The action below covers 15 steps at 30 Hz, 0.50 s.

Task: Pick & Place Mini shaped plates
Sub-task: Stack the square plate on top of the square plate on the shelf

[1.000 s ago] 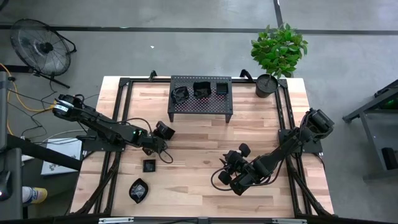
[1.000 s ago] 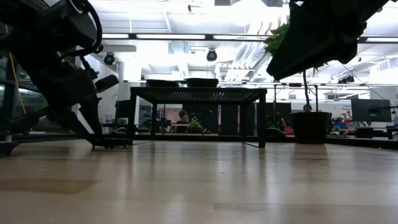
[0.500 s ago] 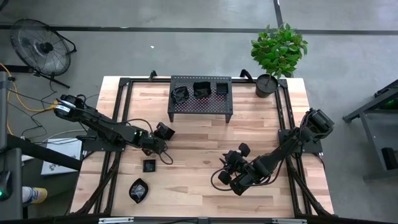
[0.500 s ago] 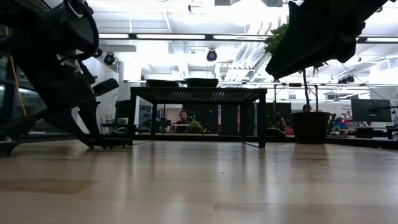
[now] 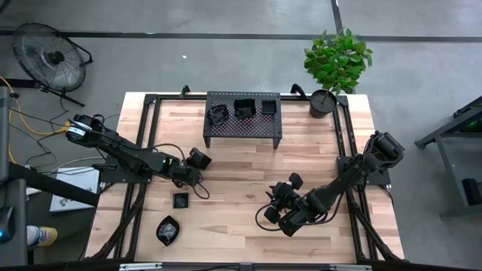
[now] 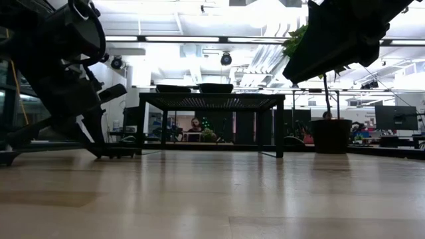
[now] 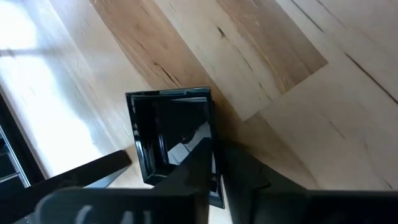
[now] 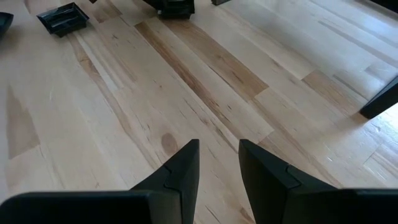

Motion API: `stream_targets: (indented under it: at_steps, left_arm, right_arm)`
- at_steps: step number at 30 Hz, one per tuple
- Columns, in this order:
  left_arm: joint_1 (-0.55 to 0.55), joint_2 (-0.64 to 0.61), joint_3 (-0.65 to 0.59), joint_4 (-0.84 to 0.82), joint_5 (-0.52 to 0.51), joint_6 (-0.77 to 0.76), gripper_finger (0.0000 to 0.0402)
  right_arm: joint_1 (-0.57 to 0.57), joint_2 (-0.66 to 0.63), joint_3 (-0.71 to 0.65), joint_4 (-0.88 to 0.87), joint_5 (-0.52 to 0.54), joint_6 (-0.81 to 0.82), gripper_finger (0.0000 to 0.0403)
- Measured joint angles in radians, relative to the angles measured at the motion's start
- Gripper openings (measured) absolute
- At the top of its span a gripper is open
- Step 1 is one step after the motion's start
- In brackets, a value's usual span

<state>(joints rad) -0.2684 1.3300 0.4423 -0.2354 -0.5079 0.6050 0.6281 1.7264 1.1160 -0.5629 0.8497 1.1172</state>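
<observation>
- A wooden table [image 5: 248, 169] is seen from straight above, with a dark robot arm reaching in from each side.
- The left gripper [image 5: 197, 188] is low over the left half of the table, just above a small square black plate [image 5: 181, 200].
- In the left wrist view, its two dark fingers [image 7: 193, 180] stand close together over one edge of the square plate [image 7: 171, 140]. Whether they pinch that edge cannot be told.
- A wavy-edged black plate [image 5: 167, 229] lies on the table at the near left, apart from the square one.
- A black perforated rack [image 5: 242, 114] stands at the far middle of the table and carries three more small black plates [image 5: 243, 108] in a row.
- The right gripper [image 5: 277, 213] waits over the near right part of the table. Its fingers [image 8: 180, 171] are partly apart, with nothing between them and bare wood beyond.
- A potted green plant [image 5: 335, 64] stands at the far right corner.
</observation>
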Motion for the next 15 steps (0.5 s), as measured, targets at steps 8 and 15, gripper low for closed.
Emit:
stream_targets:
  at_steps: [8,15]
  left_arm:
    - [0.000,0.000,0.000,0.001,0.000,-0.007,0.0010]
    - [0.000,0.000,0.000,0.001,0.000,-0.007,0.0003]
  right_arm:
    - [0.000,0.000,0.000,0.000,0.000,0.000,0.0108]
    - [0.000,0.000,0.000,0.000,-0.003,0.000,0.0108]
